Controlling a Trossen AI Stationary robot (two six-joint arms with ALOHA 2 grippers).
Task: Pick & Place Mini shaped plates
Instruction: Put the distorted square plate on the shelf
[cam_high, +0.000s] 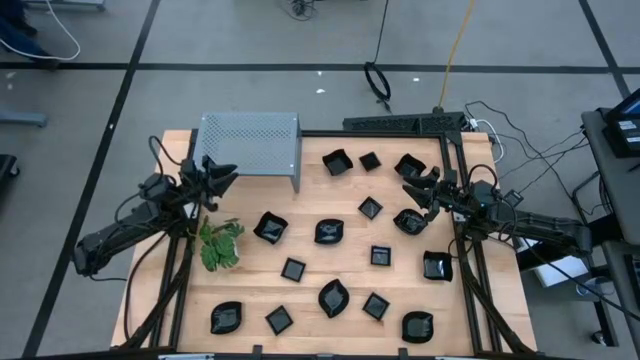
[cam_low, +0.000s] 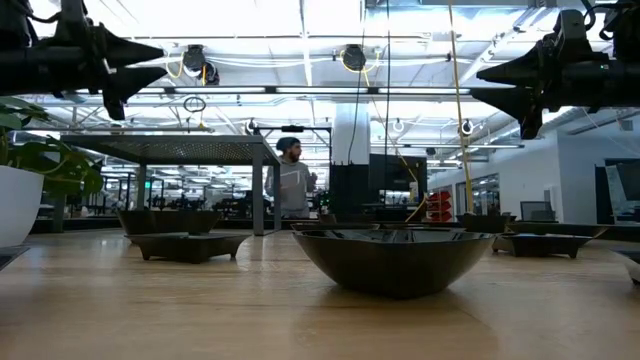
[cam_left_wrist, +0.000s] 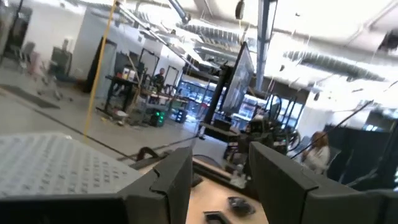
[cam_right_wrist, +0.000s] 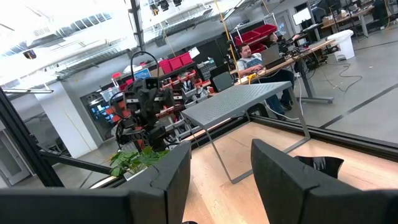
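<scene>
About sixteen black plates (cam_high: 334, 297) lie scattered on the wooden table (cam_high: 250, 290), most right of the plant (cam_high: 219, 243), none held. Right gripper (cam_high: 410, 190) hangs empty above the plates far right of the plant, fingers partly open. Left gripper (cam_high: 222, 172) hangs empty, fingers apart, just behind the plant, by the grey shelf (cam_high: 250, 140).
</scene>
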